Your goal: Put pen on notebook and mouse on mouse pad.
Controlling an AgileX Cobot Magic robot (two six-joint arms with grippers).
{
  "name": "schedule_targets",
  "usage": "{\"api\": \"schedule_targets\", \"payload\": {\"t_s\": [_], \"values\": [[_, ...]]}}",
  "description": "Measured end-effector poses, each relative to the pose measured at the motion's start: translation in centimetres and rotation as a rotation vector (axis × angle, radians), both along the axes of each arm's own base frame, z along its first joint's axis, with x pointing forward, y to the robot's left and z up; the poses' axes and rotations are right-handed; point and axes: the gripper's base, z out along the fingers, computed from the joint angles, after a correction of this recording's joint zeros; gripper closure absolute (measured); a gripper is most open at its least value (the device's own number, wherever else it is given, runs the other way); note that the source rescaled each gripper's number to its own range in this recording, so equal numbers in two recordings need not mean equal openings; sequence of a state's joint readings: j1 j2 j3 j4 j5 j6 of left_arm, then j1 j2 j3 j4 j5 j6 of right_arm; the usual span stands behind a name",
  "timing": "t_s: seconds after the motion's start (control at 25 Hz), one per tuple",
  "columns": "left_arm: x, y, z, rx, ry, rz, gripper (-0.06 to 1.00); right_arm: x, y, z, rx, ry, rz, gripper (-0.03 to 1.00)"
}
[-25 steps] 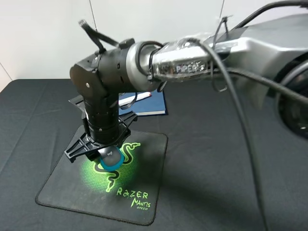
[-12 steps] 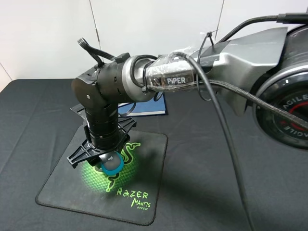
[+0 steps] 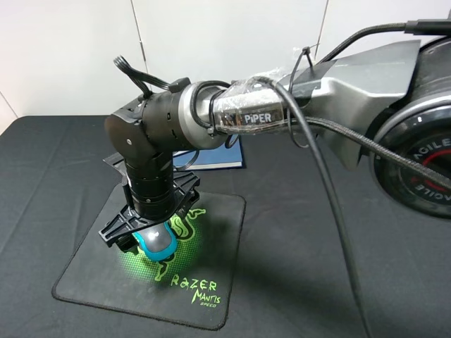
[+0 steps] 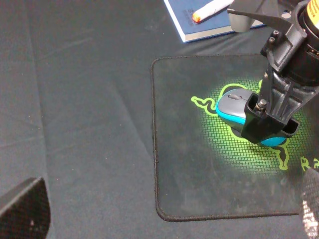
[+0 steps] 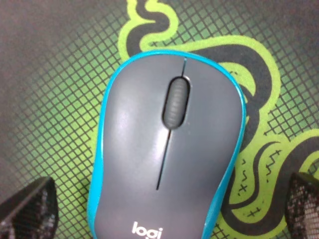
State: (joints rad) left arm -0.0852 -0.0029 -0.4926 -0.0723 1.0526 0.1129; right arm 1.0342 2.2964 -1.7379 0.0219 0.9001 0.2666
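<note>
Both right end effector [image 5: 169, 209] fingers spread wide, mouse [image 5: 167, 149] between, ungripped.

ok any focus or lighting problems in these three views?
Exterior high: sharp; the right arm throws a soft shadow on the mouse pad and hides most of the notebook. Left wrist: sharp, even light, pen cut off at the frame edge. Right wrist: close on the mouse, slightly soft; gripper fingertips in the corners are blurred.

A high exterior camera is looking down across the mouse pad [image 3: 211, 232]; the left wrist camera is viewing it from farther off, the right wrist camera hovering directly above, sharing the mouse [image 5: 167, 149].
</note>
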Motion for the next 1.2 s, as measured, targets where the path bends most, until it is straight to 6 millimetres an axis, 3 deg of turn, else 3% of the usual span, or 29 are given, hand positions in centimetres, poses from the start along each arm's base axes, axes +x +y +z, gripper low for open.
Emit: {"api": "schedule_targets", "payload": {"t_s": [0.28, 0.48, 0.84, 1.0, 1.2], "values": [[0.0, 0.0, 0.0, 0.000, 0.000, 0.000, -0.06, 0.1, 0.1, 1.3, -0.045, 0.004, 0.055, -0.03], [0.0, 0.0, 0.0, 0.000, 0.000, 0.000, -0.06, 0.4, 0.1, 5.4, -0.081, -0.010, 0.104, -0.03], [0.0, 0.0, 0.0, 0.000, 0.000, 0.000, -0.06, 0.1, -0.4, 12.3, 0.027, -0.092, 0.153, -0.03], [0.0, 0.0, 0.0, 0.000, 0.000, 0.000, -0.06, -0.8, -1.8, 15.5, 0.073, -0.120, 0.151, -0.03], [0.0, 0.0, 0.0, 0.000, 0.000, 0.000, -0.06, -2.9, -5.4, 18.6, 0.089, -0.130, 0.150, -0.03]]}}
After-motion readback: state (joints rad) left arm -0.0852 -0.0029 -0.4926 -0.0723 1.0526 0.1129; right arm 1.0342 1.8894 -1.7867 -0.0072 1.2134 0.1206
